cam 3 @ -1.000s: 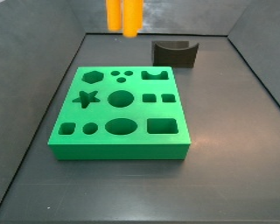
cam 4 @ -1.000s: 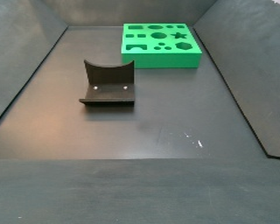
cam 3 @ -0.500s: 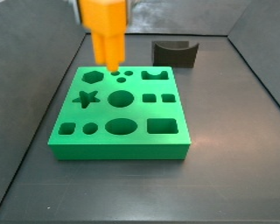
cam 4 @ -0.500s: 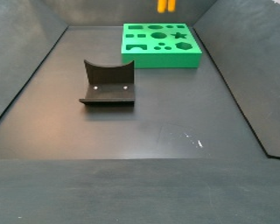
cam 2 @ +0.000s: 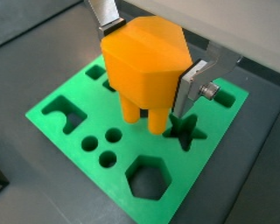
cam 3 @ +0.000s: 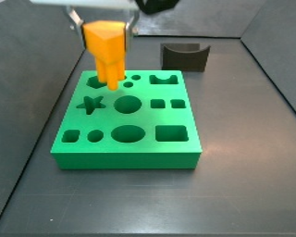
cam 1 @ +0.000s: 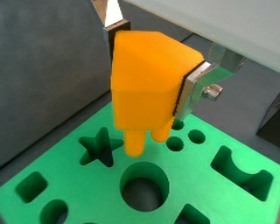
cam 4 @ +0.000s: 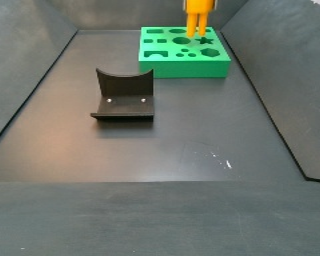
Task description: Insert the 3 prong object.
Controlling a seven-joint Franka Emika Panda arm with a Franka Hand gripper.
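Observation:
The 3 prong object [cam 1: 152, 83] is a bright orange block with round prongs pointing down. My gripper [cam 1: 154, 61] is shut on it, one silver finger [cam 2: 196, 80] on each side. It hangs upright over the far left part of the green board [cam 3: 126, 154], prong tips just above the surface between the star hole [cam 3: 92, 105] and the small round holes [cam 3: 123, 81]. I cannot tell whether the tips touch the board. The object also shows in both side views [cam 3: 107, 51] [cam 4: 199, 15] and over the board in a wrist view [cam 2: 146, 66].
A dark grey curved block [cam 3: 185, 56] stands on the floor beyond the board, and shows in a side view [cam 4: 123, 95] nearer the camera. The board [cam 4: 184, 68] has several other shaped holes. Dark walls enclose the floor.
My gripper has come down with the orange object from high above the board's far edge to just over the holes beside the star hole.

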